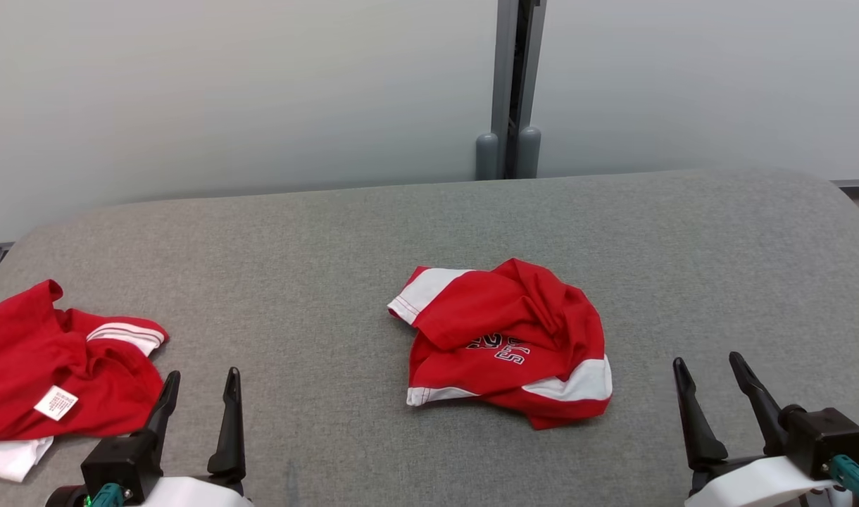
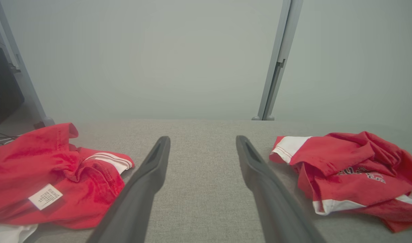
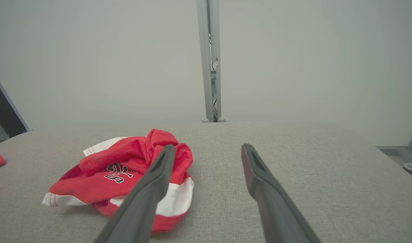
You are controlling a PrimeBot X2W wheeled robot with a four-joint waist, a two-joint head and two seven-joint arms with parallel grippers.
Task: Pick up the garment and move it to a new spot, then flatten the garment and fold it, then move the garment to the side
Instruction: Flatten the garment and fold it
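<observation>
A crumpled red and white garment (image 1: 507,341) with dark lettering lies in a heap at the middle of the grey fabric table (image 1: 331,239). It lies at the right of the left wrist view (image 2: 348,172) and at the left of the right wrist view (image 3: 121,175). My left gripper (image 1: 202,379) stands open at the lower left, apart from the heap, with bare fabric between its fingers (image 2: 148,172). At the lower right my right gripper (image 1: 707,367) is also open and empty, to the right of the heap, fingers (image 3: 260,182) over bare fabric.
A second red and white garment (image 1: 56,366) with a white label lies at the table's left edge, just left of my left gripper, and appears in the left wrist view (image 2: 50,175). A pale wall with a grey post (image 1: 510,84) stands behind the table.
</observation>
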